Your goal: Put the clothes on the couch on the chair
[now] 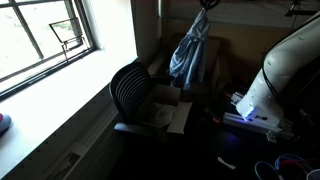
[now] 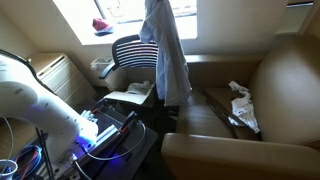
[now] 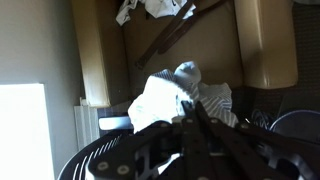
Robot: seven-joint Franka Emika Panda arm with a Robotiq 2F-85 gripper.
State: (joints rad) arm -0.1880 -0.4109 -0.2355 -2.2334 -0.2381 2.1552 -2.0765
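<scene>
Garment (image 2: pixel 165 55), pale blue-white, hangs full length from gripper (image 3: pixel 190 108) clamped tight on its top, held high at upper centre so hem clears couch (image 2: pixel 285 70); chair (image 2: pixel 128 52) just left; second garment (image 2: pixel 240 105) lies on couch seat

hanging garment (image 2: pixel 165 60): between chair (image 2: pixel 128 52) and couch (image 2: pixel 285 75) | second garment (image 2: pixel 242 108): on couch seat
</scene>
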